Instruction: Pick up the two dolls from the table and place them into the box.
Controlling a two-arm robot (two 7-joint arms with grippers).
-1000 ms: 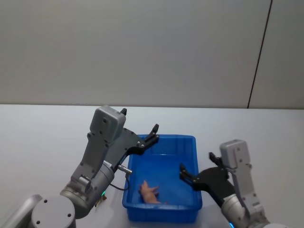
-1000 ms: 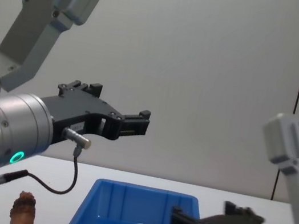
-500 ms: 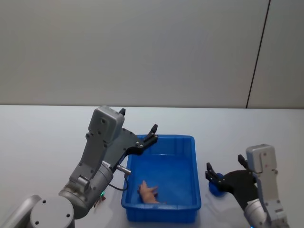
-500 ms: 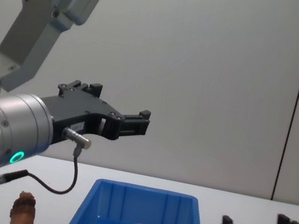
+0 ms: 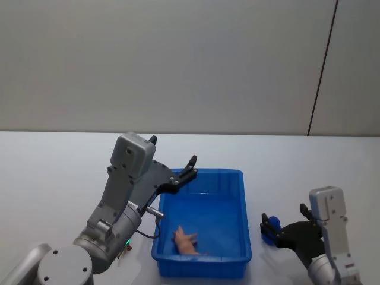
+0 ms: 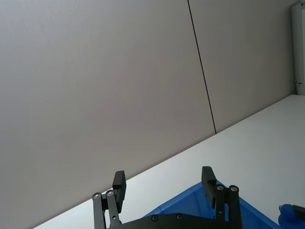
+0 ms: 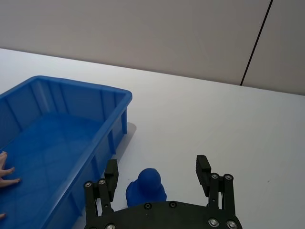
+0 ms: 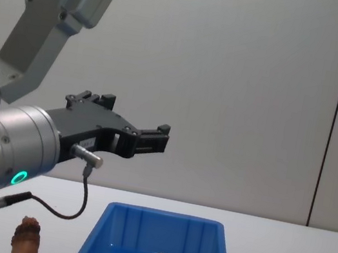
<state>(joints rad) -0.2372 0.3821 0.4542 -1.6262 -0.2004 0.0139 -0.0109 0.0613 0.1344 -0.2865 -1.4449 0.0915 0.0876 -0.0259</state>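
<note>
Bright-blue and lumpy, the small rounded doll (image 7: 146, 183) sits on the white tabletop (image 5: 59, 166), just beside the right wall of the bright blue rectangular plastic box (image 5: 205, 173). The right gripper (image 7: 157, 172) — over the box a second ago — has swung out and dropped, its fingers spread wide on either side of the doll, not yet closed. The grasp looks lined up. The small upright brown tufted doll (image 8: 25, 242) waits left of the box; the left gripper (image 6: 163, 177) stays raised and open above the box's left rim.

Bare table (image 7: 214, 119) lies right of the blue doll (image 7: 147, 185), the box (image 7: 81, 86) just left.
</note>
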